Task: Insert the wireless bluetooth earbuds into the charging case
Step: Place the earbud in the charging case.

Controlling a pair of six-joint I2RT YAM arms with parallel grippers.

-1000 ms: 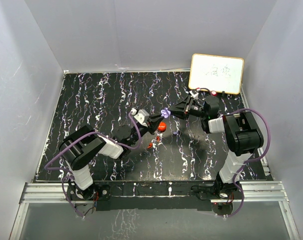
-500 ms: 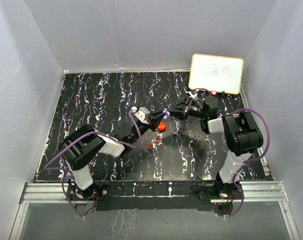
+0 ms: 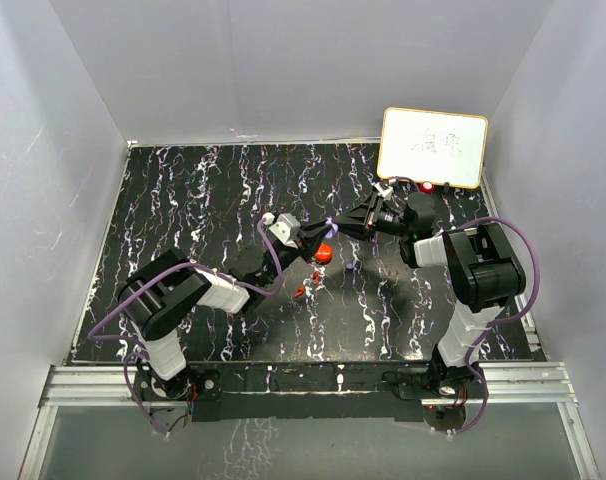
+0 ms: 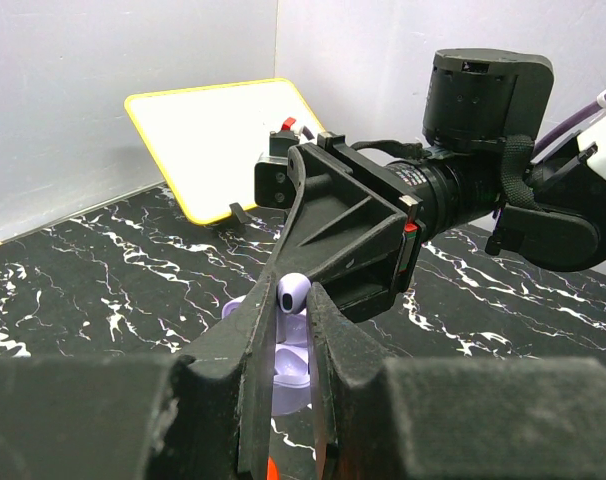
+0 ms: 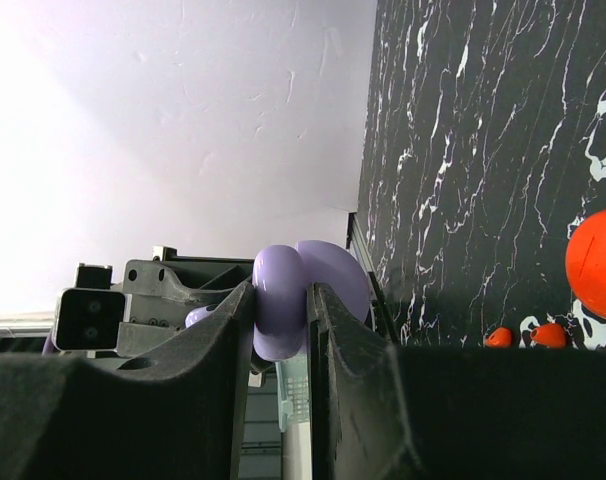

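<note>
My left gripper (image 4: 289, 300) is shut on a lavender earbud (image 4: 291, 290), rounded head up, just above the open purple charging case (image 4: 286, 365). My right gripper (image 5: 281, 300) is shut on that purple case (image 5: 280, 305), whose lid (image 5: 335, 272) stands open behind it. In the top view the two gripper tips meet mid-table, with the left gripper (image 3: 311, 240) beside the right gripper (image 3: 335, 226) and the case (image 3: 330, 222). A round red case (image 3: 324, 254) lies just below them. Two tiny red earbuds (image 3: 301, 291) lie nearer the front.
A yellow-framed whiteboard (image 3: 433, 147) leans at the back right corner. White walls close in the black marbled table (image 3: 183, 200) on three sides. The red case (image 5: 598, 265) and red earbuds (image 5: 499, 337) lie below the left gripper.
The left gripper has edged a little toward the right gripper with the earbud. The right gripper has shifted very slightly. Both grips are unchanged.
</note>
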